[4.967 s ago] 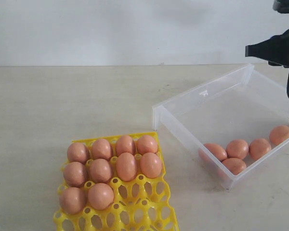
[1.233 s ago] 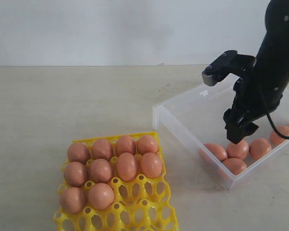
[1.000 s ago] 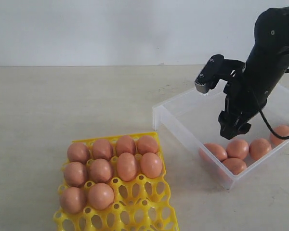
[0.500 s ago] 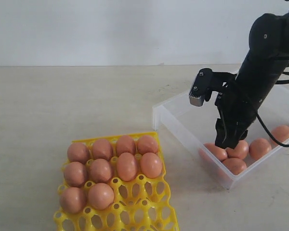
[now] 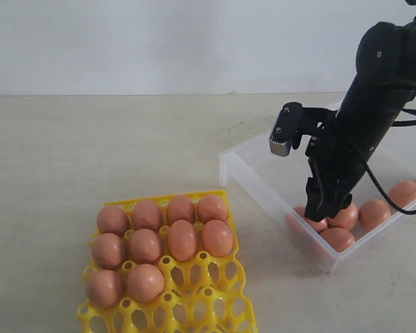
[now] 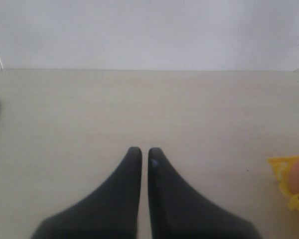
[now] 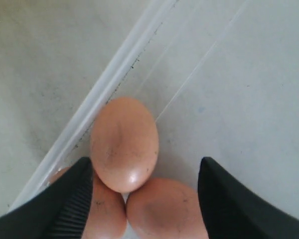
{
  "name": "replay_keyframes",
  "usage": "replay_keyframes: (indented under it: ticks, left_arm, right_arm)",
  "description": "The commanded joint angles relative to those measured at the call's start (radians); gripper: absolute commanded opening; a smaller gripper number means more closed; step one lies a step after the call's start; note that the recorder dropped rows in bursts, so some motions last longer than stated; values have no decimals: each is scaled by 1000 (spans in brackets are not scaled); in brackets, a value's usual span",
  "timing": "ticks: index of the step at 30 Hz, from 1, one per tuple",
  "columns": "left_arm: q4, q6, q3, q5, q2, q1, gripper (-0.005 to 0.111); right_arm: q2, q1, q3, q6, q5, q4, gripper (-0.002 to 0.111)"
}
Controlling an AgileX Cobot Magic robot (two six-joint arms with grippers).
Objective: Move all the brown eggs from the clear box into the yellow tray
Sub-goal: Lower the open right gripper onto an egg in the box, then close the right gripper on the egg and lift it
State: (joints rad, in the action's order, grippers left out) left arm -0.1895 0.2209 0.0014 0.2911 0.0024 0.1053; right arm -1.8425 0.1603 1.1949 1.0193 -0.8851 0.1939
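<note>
Right gripper (image 5: 324, 212), matt black, is down inside the large shallow box of clear colourless plastic (image 5: 277, 166), at its near left corner. Its two wedge-shaped fingers are spread wide and clamp nothing. In the right wrist view, one of the smooth reddish-brown oval eggs (image 7: 123, 144) lies between them, glossy, with a small highlight on its shell. It leans on two more eggs. One finger's ribbed pad (image 7: 74, 199) sits right against the egg's side; whether it touches cannot be told. The other finger stands apart from that egg.

Six eggs show in the box, strung along its near wall, the last cut by the picture's edge. The box has low walls and a small tab on its far left wall.

Close beside it, to the left and nearer the camera, lies the bright yellow plastic tray (image 5: 208, 291) of open-lattice cups with raised pegs. It holds ten eggs, two rows of four and two in the third row.

In the left wrist view, the left gripper (image 6: 141, 152) has its black fingers drawn almost together with only a thin slit between, holding nothing. It is above the bare table, and a tray corner with one egg shows at that view's edge.

Everything rests on a pale beige matt tabletop (image 5: 90, 146), faintly streaked. Behind it stands a plain white wall (image 5: 159, 41).
</note>
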Motion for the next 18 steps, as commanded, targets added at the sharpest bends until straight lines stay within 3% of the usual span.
replay_keyframes:
  ticks: [1, 18]
  left_arm:
    - [-5, 7, -1, -7, -2, 3, 4]
    - [-5, 7, -1, -7, -2, 3, 4]
  right_arm:
    - [-46, 1, 4, 12, -1, 6, 54]
    - [-56, 50, 4, 31, 46, 5, 54]
